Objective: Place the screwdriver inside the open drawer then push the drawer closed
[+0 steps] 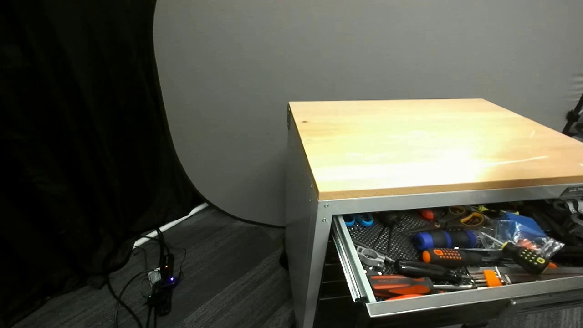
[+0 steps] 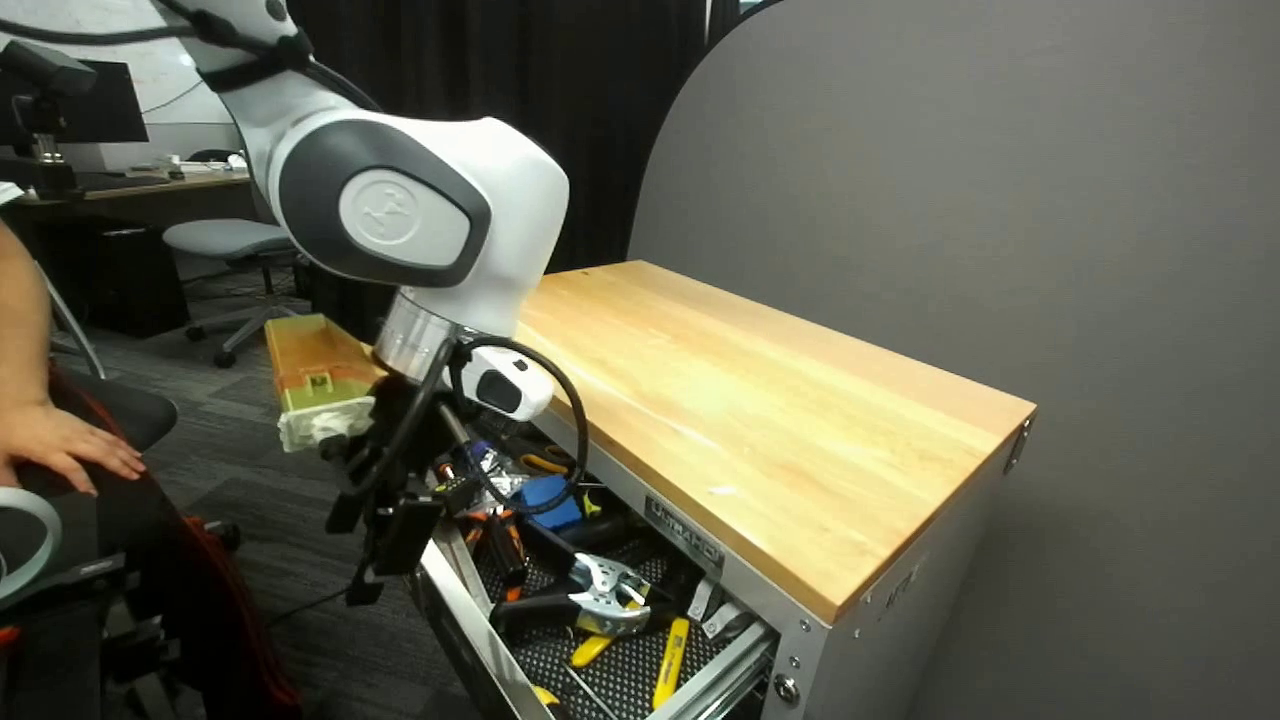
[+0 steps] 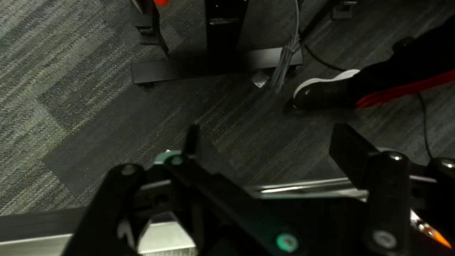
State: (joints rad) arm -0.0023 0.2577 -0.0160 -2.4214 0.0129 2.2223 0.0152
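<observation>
The drawer [image 1: 455, 299] is pulled open under the wood top, and its front rim also shows in an exterior view [image 2: 482, 635]. The screwdriver [image 1: 526, 258], with its black and yellow handle, lies on top of other tools inside the drawer near the front. I cannot make it out in the wrist view. My gripper [image 2: 375, 545] is outside the drawer, by its front edge. In the wrist view the gripper [image 3: 267, 139] is open and empty, its fingers wide apart above the carpet. A shiny metal bar [image 3: 305, 187] crosses below the fingertips; I cannot tell whether it is rim or handle.
The drawer holds many tools, among them a metal clamp [image 2: 608, 590], a blue-handled tool [image 1: 444, 239] and orange-handled tools [image 1: 401, 284]. The wood top [image 1: 410, 136] overhangs behind. A person's hand [image 2: 65, 440] and a shoe [image 3: 323, 92] show close by.
</observation>
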